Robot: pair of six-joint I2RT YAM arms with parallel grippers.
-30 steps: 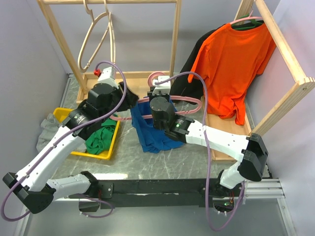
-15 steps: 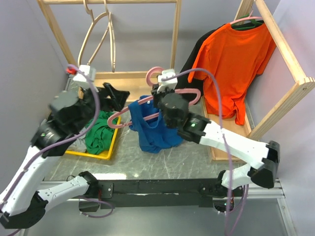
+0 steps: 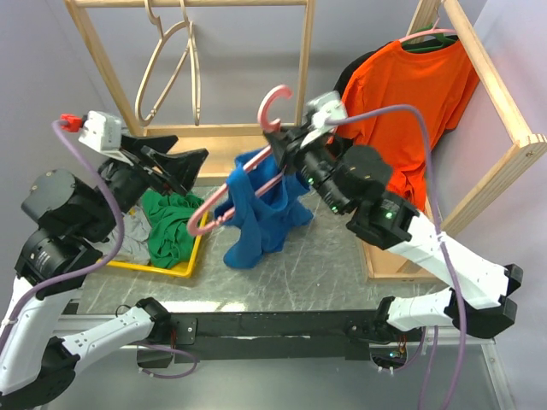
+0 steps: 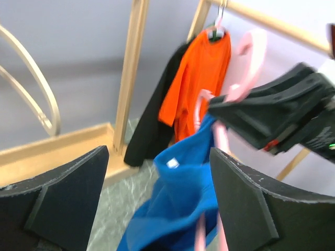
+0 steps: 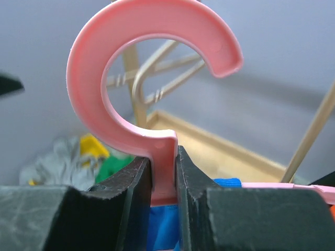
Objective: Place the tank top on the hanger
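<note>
My right gripper [image 3: 289, 152] is shut on the neck of the pink hanger [image 3: 275, 107], holding it tilted in the air over the table. In the right wrist view its jaws clamp the stem under the hook [image 5: 157, 68]. The royal-blue tank top [image 3: 261, 213] hangs from the hanger, bunched, its lower edge off the table. Its white neck label shows in the left wrist view [image 4: 172, 163]. My left gripper [image 3: 175, 164] is open and empty, to the left of the tank top, apart from it.
A yellow tray [image 3: 162, 265] with a green garment [image 3: 173, 235] and grey cloth lies at the left. Beige wooden hangers [image 3: 171, 68] hang on the back rack. An orange t-shirt [image 3: 402, 111] and a black garment hang on the right rack.
My right gripper has lifted the hanger with the tank top up off the table and tilted it. My left arm has let go, pulled back to the left and risen.
</note>
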